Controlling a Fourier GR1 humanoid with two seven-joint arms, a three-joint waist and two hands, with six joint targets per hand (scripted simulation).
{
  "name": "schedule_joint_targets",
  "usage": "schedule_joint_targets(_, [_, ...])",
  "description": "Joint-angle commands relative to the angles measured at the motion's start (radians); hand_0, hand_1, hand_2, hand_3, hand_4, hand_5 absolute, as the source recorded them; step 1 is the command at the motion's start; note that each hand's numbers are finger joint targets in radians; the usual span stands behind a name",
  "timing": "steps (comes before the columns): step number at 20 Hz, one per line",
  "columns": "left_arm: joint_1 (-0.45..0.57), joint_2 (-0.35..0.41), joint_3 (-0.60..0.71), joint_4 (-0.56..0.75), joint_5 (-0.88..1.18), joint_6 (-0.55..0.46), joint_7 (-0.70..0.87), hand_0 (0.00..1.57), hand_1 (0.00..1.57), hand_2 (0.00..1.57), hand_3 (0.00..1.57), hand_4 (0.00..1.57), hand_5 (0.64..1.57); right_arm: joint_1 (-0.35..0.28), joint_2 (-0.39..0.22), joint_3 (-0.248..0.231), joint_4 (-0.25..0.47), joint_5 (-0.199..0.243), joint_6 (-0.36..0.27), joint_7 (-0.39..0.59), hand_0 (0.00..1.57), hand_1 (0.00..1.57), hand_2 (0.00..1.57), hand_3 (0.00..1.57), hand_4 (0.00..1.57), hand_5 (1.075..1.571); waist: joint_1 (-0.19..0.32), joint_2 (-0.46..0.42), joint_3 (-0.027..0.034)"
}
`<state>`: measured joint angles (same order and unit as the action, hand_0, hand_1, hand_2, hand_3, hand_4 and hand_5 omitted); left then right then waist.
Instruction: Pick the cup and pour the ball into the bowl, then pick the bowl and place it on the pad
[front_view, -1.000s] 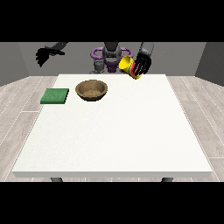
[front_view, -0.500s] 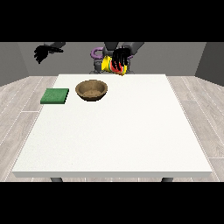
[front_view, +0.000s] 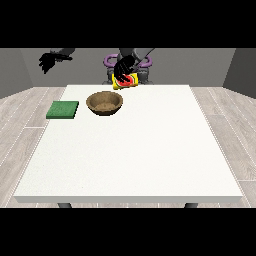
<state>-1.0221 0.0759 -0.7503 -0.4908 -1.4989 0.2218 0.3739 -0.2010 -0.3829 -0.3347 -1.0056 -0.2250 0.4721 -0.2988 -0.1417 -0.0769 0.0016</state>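
Right now I see the yellow cup (front_view: 126, 82), its outside partly red, tipped on its side above the table's (front_view: 150, 150) far edge, just behind the brown wooden bowl (front_view: 105, 103), fingers of one hand (front_view: 123, 67) curled round it. Left of the bowl lies the green pad (front_view: 63, 109). At the view's left the other hand (front_view: 50, 61) hangs raised, fingers relaxed, holding nothing.

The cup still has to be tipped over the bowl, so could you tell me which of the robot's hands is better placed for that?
Its left, the hand at the view's right: it holds the yellow cup just behind the bowl. The other hand hangs beyond the table's far left corner, holding nothing.
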Motion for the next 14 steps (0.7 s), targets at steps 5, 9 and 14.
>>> schedule_joint_targets(5, [-0.060,-0.046,-0.078,0.002,-0.154,-0.155,-0.026,1.45,1.45,1.57,1.57,1.53,1.131,-0.013,-0.016,-0.006,0.014,0.001,0.013,-0.019,0.00,0.00,0.00,0.00,0.00,1.571,0.014,0.025,-0.0012])
schedule_joint_targets(9, [0.005,-0.018,-0.059,-0.055,-0.181,-0.129,-0.068,1.45,1.45,1.57,1.57,1.53,1.135,-0.014,0.005,-0.007,0.022,-0.010,-0.037,0.063,0.00,0.00,0.00,0.00,0.00,1.568,0.069,-0.010,-0.0016])
schedule_joint_targets(14, [0.081,-0.029,0.329,-0.193,0.227,0.113,0.022,1.30,1.30,1.57,1.57,1.57,1.190,-0.017,0.036,-0.019,0.019,-0.003,-0.116,0.086,0.00,0.00,0.00,0.00,0.25,1.567,0.172,0.009,-0.0135])
